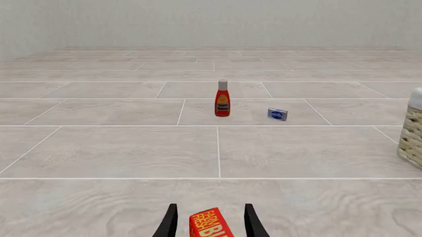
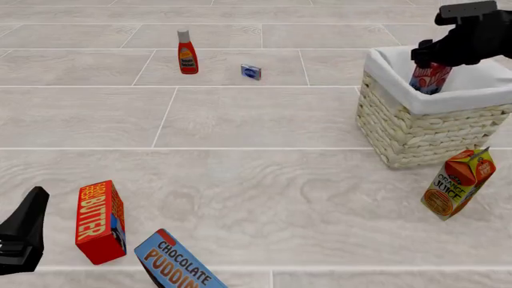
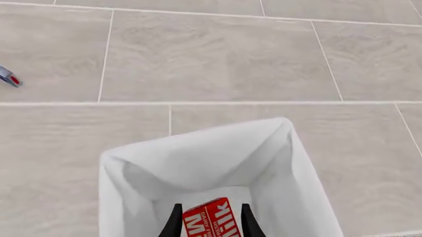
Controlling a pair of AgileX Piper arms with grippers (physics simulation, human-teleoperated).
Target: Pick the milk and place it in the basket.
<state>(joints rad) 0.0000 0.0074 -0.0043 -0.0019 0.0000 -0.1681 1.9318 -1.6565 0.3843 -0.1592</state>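
Milk (image 2: 430, 78) held by right claw (image 2: 436, 60) over the basket (image 2: 416, 129), lower part of carton already below the white cloth rim, inside the opening. Right wrist view: red top of the milk (image 3: 209, 220) clamped between the two dark fingers (image 3: 173, 222), white lining of the basket (image 3: 197, 158) directly beneath. Right arm reaches in from the far right, bent down over the basket, claw pointing downward.

Left claw (image 2: 23, 237) low at near left edge of worktop (image 2: 264, 120), resting just left of the red butter box (image 2: 101, 222). Left wrist view shows butter box (image 1: 209, 224) between the fingers (image 1: 170, 222), which stand apart with gaps on both sides, not gripping.

Chocolate pudding box (image 2: 172, 264) tilted just right of butter box. Orange juice carton (image 2: 457, 183) leaning, just beside basket's near right corner. Ketchup bottle (image 2: 186, 53) upright far back, small blue packet (image 2: 251, 72) near it.
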